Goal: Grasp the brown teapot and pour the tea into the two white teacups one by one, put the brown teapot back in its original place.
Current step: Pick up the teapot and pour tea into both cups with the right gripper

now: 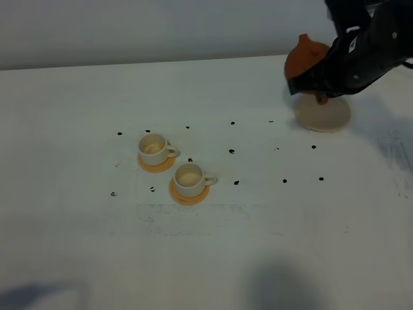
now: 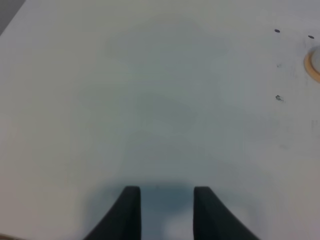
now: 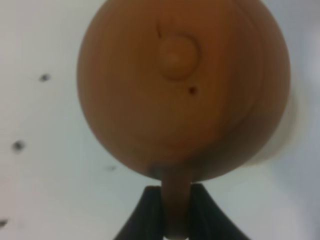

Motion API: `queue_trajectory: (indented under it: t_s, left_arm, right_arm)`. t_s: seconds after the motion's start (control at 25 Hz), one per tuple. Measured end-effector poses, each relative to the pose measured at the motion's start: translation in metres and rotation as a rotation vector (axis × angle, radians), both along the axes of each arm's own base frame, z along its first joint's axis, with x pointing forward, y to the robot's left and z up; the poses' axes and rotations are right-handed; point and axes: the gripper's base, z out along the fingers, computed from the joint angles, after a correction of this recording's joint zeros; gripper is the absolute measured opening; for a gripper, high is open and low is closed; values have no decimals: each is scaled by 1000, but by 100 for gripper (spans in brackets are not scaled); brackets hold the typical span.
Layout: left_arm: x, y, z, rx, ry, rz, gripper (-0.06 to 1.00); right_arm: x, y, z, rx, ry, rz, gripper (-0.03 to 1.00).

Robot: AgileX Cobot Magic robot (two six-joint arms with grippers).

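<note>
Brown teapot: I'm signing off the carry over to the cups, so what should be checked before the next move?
1. Right gripper shut on the brown teapot by its handle: ok.
2. Lid seated, knob on top: ok.
3. Teapot off the pale disc: ok, it looks raised in the high view.
4. Farther teacup and nearer teacup upright on their orange coasters: ok.
5. Left gripper open over the table, away from the cups: ok.
6. Tea level inside the teapot: cannot tell.

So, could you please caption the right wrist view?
Dark fingers grip the straight handle of the round reddish-brown clay teapot, seen from above.
</note>
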Motion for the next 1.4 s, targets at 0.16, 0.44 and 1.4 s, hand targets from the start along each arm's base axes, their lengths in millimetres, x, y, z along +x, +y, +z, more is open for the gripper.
queue_trajectory:
  t_s: [0.16, 0.44, 1.4]
  left_arm:
    - [0, 0, 0, 0, 0, 0, 25]
    - [0, 0, 0, -1, 0, 1, 25]
    - [0, 0, 0, -1, 0, 1, 25]
  right_arm:
    - [-23, 22, -7, -5, 10, 77, 9]
    - [-64, 48, -21, -14, 9, 199, 9]
    - [-114, 100, -33, -277, -63, 501, 9]
